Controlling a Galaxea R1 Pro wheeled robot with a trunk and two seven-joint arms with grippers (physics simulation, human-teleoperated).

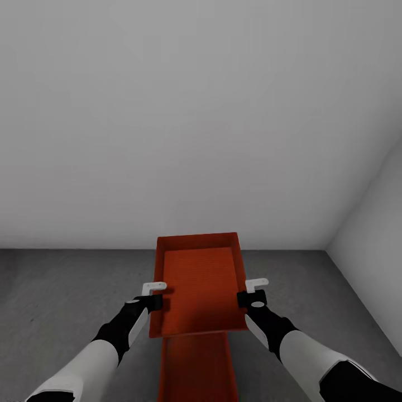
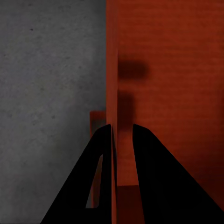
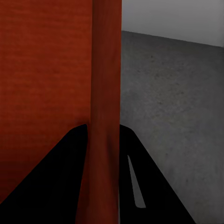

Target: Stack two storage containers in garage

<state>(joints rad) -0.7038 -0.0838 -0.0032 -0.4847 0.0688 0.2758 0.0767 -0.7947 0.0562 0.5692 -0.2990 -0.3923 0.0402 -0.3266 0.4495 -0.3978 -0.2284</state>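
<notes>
We hold an orange bin (image 1: 201,282) above a second bin (image 1: 195,365) on the grey floor (image 1: 67,290).
Our left gripper (image 1: 158,294) and right gripper (image 1: 251,290) each clamp their jaws on a side wall, by white walls (image 1: 195,111).

Upper storage container (image 1: 201,279) sits between the two pincers, held above the floor (image 1: 67,290). Left pincer (image 1: 158,295) is at its left long wall, one finger (image 2: 154,172) inside the wall and the other outside. Right pincer (image 1: 252,291) is at the right long wall (image 3: 106,116), straddling it the same way.

Lower storage container (image 1: 195,365) lies beneath the held one and nearer the robot than both pincers, running lengthwise under the held one's near edge. Whether it rests on the floor cannot be told.

Ahead of the pincers: back wall (image 1: 195,111), meeting the floor just beyond the held container's far end. Side wall (image 1: 379,245) stands to the right of the right pincer, joining the back wall at a corner.
</notes>
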